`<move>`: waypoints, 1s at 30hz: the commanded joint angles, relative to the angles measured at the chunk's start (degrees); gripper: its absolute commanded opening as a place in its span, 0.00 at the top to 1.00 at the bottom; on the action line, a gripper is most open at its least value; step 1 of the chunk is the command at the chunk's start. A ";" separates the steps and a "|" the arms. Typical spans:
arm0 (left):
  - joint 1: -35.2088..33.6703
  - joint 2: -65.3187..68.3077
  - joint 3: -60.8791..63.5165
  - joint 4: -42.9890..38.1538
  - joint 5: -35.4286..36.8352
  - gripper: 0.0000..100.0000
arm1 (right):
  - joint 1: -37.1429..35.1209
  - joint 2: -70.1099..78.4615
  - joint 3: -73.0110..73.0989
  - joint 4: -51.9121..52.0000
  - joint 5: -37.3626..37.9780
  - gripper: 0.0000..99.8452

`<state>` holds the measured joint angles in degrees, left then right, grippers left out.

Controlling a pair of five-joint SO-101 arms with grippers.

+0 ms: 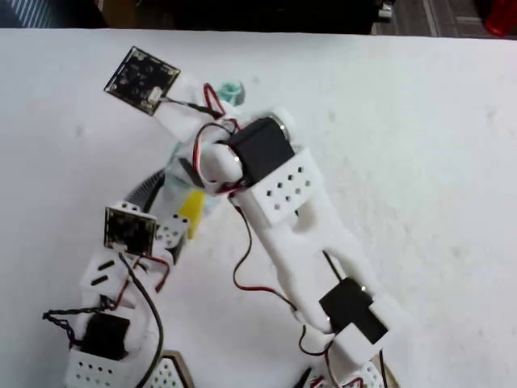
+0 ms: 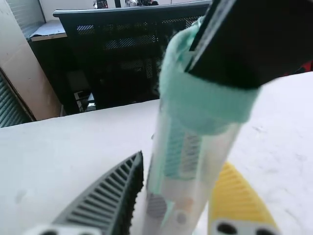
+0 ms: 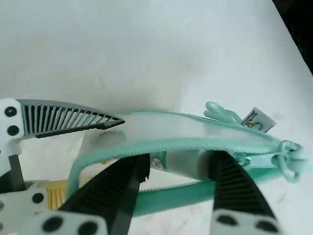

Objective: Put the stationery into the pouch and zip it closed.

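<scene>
A clear pouch (image 2: 195,147) with teal trim stands between the grey and yellow fingers of my left gripper (image 2: 183,164), which is shut on it. In the high view the left gripper (image 1: 171,200) sits left of centre, and the right arm covers most of the pouch, whose teal end (image 1: 232,92) pokes out behind. The pouch mouth (image 3: 195,144) gapes, with its zip pull (image 3: 288,157) at one end. My right gripper (image 3: 178,196) has its black fingers apart, astride a whitish item (image 3: 188,164) inside the pouch. Whether they touch it is unclear.
The white table (image 1: 420,145) has free room on the right and at the far left. Its far edge runs along the top of the high view, with a red object (image 1: 501,16) beyond it. A dark mesh chair (image 2: 122,54) stands behind the table.
</scene>
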<state>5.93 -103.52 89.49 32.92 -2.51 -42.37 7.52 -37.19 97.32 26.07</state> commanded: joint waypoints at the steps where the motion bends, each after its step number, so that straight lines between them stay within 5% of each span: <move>1: -0.48 -0.92 -0.62 -1.41 -0.35 0.78 | -1.10 0.04 1.85 1.27 -0.53 0.99; 16: -0.48 -0.92 -0.53 -1.41 -0.35 0.78 | -3.38 -4.00 -5.54 1.10 -0.35 0.98; 30: -1.45 -0.92 -0.79 -1.41 2.02 0.78 | -12.26 -7.43 3.16 1.19 -0.09 0.98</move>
<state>5.05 -103.69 89.49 32.84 -1.19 -53.98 1.98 -34.46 97.41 26.07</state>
